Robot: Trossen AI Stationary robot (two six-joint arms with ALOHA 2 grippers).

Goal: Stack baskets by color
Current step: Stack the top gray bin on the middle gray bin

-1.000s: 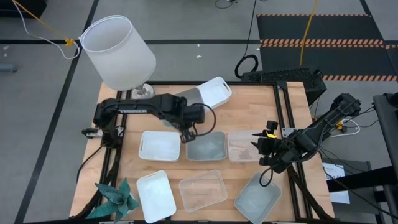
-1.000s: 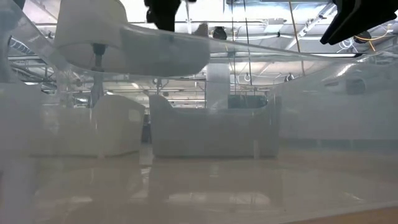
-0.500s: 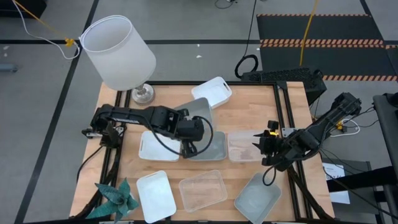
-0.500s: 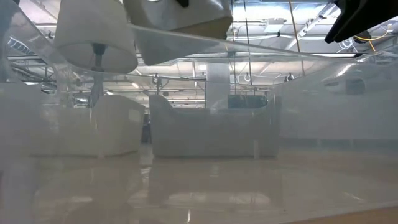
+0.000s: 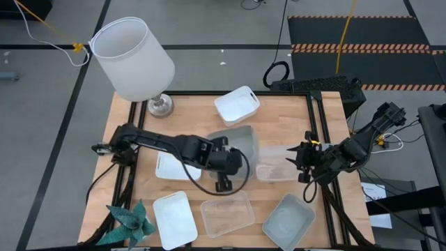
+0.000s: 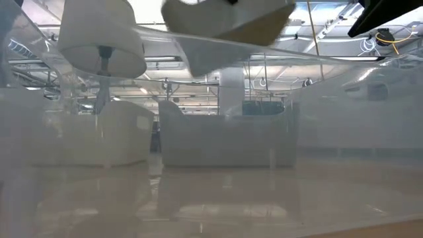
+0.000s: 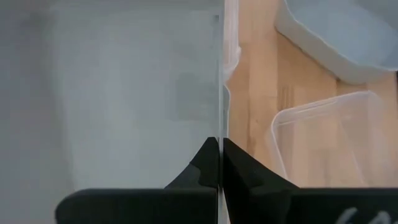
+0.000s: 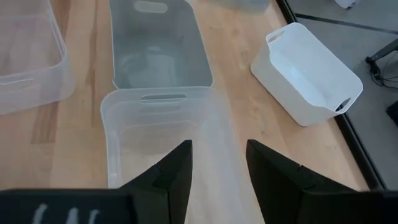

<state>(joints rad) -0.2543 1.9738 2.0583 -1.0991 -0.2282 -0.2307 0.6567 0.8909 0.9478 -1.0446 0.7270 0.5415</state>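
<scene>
My left gripper (image 5: pixel 228 159) is shut on a translucent grey-blue basket (image 5: pixel 234 141), which hangs above the table's middle, also seen high in the low view (image 6: pixel 225 20). Under it another grey-blue basket (image 8: pixel 158 53) stands on the table. My right gripper (image 8: pixel 217 167) is open over the right end of a clear basket (image 5: pixel 274 164), with nothing between its fingers. White baskets stand at the far side (image 5: pixel 237 104), left of centre (image 5: pixel 171 167) and near left (image 5: pixel 174 219). A clear basket (image 5: pixel 226 213) and a grey-blue basket (image 5: pixel 288 223) stand at the near edge. My left gripper pinches one side wall of the grey-blue basket at its rim (image 7: pixel 221 124), with one finger (image 7: pixel 202 168) on each face of the wall. The fingers slant down at it from the left. The basket is lifted clear of the table and tilted.
A lamp with a large white shade (image 5: pixel 132 56) stands at the far left corner. A teal plant (image 5: pixel 129 223) sits at the near left corner. Bare wood (image 5: pixel 289 122) shows at the far right of the table.
My left gripper has swung toward the table's near edge and rightward with the grey-blue basket, from beside the far white basket to above the middle row. The basket has stayed lifted and tipped somewhat as the wrist turned.
</scene>
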